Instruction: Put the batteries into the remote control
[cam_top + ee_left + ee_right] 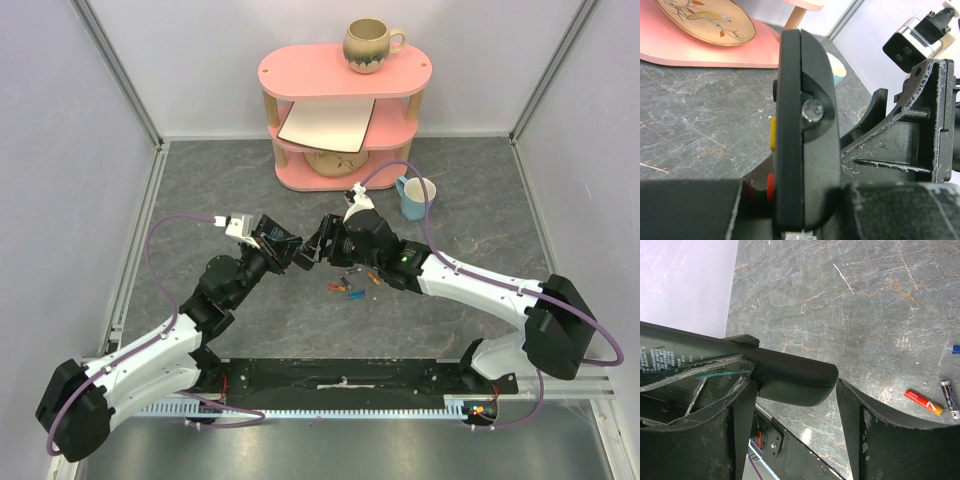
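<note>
Right wrist view had your right jaws closed on the rounded end of the remote control (790, 377), both jaws against it. Your left jaws were clamped on the remote farther along its body, holding it on edge above the bench (850, 300). I judged this a pinch on the free end. You needed to move slowly so the left clamp was not twisted. I could not tell whether the battery cover was off. Farther out, an orange battery (923, 401) and a dark battery (949, 397) lay loose on the bench, and your sweep had to stay clear of them.
</note>
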{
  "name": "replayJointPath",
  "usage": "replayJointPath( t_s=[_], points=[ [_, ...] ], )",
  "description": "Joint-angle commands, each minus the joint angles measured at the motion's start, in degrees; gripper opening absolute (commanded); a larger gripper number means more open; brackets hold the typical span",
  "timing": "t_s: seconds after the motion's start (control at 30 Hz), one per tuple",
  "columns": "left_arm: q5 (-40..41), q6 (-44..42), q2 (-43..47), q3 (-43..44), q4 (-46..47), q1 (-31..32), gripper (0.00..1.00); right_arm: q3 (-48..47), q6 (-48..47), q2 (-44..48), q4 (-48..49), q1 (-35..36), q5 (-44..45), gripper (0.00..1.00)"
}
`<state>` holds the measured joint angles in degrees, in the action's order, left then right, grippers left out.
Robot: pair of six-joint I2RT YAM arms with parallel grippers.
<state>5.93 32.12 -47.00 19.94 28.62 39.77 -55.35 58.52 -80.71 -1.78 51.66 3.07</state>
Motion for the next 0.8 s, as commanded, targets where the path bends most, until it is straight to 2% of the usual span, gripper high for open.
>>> replayJointPath(
  t_s=[0.0, 0.77],
  points=[
    [0.6, -2.3, 1.9, 4.0, 8.7, 2.2, 0.02, -0.2, -0.7, -2.3, -7.5, -0.6, 6.2, 0.71],
    [3.7, -4.3, 3.5, 4.6, 7.3, 2.3, 0.02, 1.3, -0.9, -1.6, -8.2, -0.6, 6.6, 0.71]
  ],
)
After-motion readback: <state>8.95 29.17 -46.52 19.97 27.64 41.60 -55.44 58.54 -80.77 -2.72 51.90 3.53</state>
